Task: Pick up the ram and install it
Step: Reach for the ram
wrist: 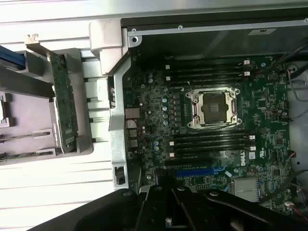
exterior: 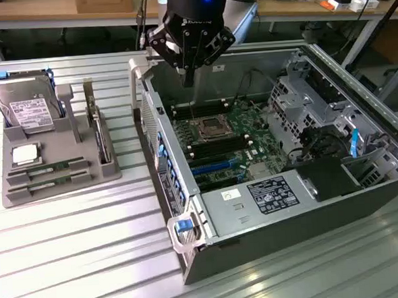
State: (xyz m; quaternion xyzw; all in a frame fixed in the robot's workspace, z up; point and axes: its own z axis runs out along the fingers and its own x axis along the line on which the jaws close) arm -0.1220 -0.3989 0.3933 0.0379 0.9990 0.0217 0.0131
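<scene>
1. Black hand hangs over the rear edge of the open computer case. Its fingers are pinched together and point down, with nothing between them.
2. Below it, inside the case, the green motherboard lies exposed. The dark memory slots on either side of the processor socket look empty.
3. Ram stands on edge in the grey holder, which sits beside the case on the exterior view's left, well apart from the hand.
4. Judged from this, the ram is neither picked up nor installed, so the whole task is left to do.
5. Ribbed silvery metal table carries both the case and the holder. Beyond the case, wooden tables line the back of the room.
</scene>
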